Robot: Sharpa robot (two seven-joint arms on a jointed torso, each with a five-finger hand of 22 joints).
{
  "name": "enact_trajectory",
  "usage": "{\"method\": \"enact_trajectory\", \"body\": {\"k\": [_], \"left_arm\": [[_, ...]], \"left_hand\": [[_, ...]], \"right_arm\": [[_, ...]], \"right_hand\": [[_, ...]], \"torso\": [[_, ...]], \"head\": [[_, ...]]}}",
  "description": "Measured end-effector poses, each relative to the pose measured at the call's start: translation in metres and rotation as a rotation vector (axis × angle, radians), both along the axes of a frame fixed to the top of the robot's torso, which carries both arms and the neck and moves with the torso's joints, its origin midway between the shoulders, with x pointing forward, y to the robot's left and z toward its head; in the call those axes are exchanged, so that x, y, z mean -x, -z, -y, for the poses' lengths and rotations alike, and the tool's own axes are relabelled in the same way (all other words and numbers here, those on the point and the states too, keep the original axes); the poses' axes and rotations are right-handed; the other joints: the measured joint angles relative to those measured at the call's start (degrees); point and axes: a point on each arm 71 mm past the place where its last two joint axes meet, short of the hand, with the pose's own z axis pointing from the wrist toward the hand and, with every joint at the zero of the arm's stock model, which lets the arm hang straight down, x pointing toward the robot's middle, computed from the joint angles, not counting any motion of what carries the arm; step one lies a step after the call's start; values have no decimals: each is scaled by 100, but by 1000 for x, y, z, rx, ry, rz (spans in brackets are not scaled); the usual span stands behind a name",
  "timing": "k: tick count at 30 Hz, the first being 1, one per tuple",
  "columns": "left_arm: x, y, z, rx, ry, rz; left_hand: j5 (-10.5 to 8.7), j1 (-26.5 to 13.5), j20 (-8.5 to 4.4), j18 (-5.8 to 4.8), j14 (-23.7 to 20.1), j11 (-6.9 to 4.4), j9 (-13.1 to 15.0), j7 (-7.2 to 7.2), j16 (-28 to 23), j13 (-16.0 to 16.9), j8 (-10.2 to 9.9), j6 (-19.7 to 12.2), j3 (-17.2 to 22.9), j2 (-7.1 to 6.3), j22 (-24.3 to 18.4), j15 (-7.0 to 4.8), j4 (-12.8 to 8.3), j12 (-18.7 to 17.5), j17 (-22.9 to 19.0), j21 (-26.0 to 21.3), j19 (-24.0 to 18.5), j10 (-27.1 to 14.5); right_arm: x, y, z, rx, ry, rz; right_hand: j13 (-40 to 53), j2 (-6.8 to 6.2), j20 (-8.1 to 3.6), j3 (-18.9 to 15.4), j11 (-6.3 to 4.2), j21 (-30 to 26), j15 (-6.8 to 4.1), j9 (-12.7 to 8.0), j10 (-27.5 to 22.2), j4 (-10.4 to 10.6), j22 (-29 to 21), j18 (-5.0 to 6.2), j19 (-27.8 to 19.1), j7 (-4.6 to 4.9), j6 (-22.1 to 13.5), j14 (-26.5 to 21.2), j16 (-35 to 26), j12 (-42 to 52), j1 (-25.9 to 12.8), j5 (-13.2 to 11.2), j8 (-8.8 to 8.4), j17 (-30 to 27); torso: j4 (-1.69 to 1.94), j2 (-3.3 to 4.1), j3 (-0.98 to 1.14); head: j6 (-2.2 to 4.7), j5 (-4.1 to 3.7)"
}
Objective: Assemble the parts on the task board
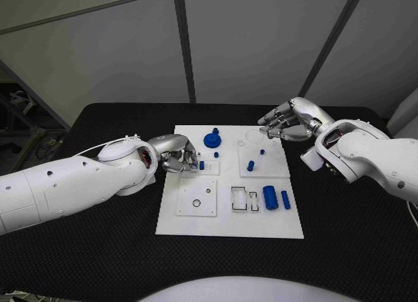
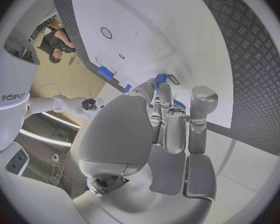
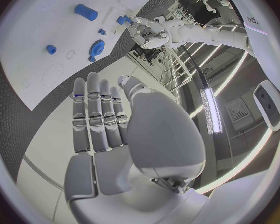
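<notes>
The white task board (image 1: 229, 217) lies in the middle of the black table. On it are a blue gear (image 1: 212, 139), two blue cylinders (image 1: 270, 197) lying side by side, and small blue pegs (image 1: 251, 166). My left hand (image 1: 177, 155) hangs over the board's left edge, its fingers bent toward a short blue peg (image 1: 202, 165). In the left wrist view that peg (image 2: 160, 79) shows just past the fingertips (image 2: 166, 92); a grip is not plain. My right hand (image 1: 286, 123) hovers above the board's far right corner, fingers side by side (image 3: 96, 114), holding nothing.
Black table (image 1: 354, 226) surrounds the board on all sides. The board also carries square inset plates (image 1: 197, 198) and narrow rectangular slots (image 1: 239, 198). In the right wrist view the gear (image 3: 97, 47) and a cylinder (image 3: 85, 12) lie on the board (image 3: 47, 15).
</notes>
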Motion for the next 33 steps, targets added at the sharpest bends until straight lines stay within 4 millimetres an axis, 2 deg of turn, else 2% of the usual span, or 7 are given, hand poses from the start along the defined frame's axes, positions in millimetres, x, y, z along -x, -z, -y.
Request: {"method": "enact_trajectory", "body": {"k": [10,12,15,17,22,23,33], "left_arm": [[1,-2,0,13,-8,18],[2,-3,-1,21,-13,26],[3,-6,-2,38,-27,39],[4,-7,-4,50,-40,45],[6,-10,-10,85,-91,50],[6,-10,-11,91,-104,49],[3,-8,-24,126,-265,8]], "left_hand": [[-28,10,-64,-15,71,-72,0,15,275,-31,44,29,206,-36,486,-29,-68,30,150,620,288,302],[-28,-18,-75,-404,71,-91,0,14,289,-37,44,31,231,-64,556,-29,-75,30,150,710,347,340],[-30,-10,-92,-391,92,-112,0,-15,305,-48,44,60,300,-100,637,-50,-80,30,150,820,379,420],[-26,-40,-97,-92,70,-104,0,-16,333,-48,44,61,326,-130,676,-71,-81,30,150,867,414,470],[3,-65,-105,-104,70,-105,0,-16,357,3,45,61,382,-155,723,-71,-85,66,149,907,432,520],[3,-71,-113,-422,70,-101,0,-16,368,10,44,61,419,-161,734,-71,-89,66,149,907,440,552],[4,-125,-133,-97,73,-142,-1,-56,368,34,44,100,509,-215,767,-74,-80,66,149,939,461,655]], "right_arm": [[0,0,0,0,0,0],[0,0,0,0,0,0],[0,0,0,0,0,0],[0,0,0,0,0,0],[0,0,1,0,1,0],[0,0,1,0,2,0],[0,0,1,0,1,0]], "right_hand": [[0,0,0,0,0,0,0,0,0,0,0,0,0,0,0,0,0,0,0,0,0,0],[1,0,0,0,0,0,0,0,0,0,1,0,0,0,0,0,0,0,0,0,0,-1],[1,0,0,0,0,0,0,0,0,0,1,0,0,0,0,0,0,0,0,0,0,-1],[-6,0,0,0,0,0,0,0,0,0,1,1,0,0,0,0,0,0,0,0,0,-1],[-6,0,0,0,0,0,0,0,0,0,1,0,0,0,0,0,0,0,0,0,0,-1],[-6,0,0,0,0,0,0,0,0,0,1,0,0,0,0,0,0,0,0,0,0,-1],[-5,0,0,0,0,0,0,0,0,0,-4,0,0,0,0,0,0,0,0,0,0,4]], "torso": [[2,-1,1],[2,-1,1],[3,-1,2],[4,-1,2],[5,-1,3],[7,-1,3],[8,-2,7]], "head": [[3,20],[3,22],[7,23],[9,25],[9,27],[9,28],[16,60]]}}
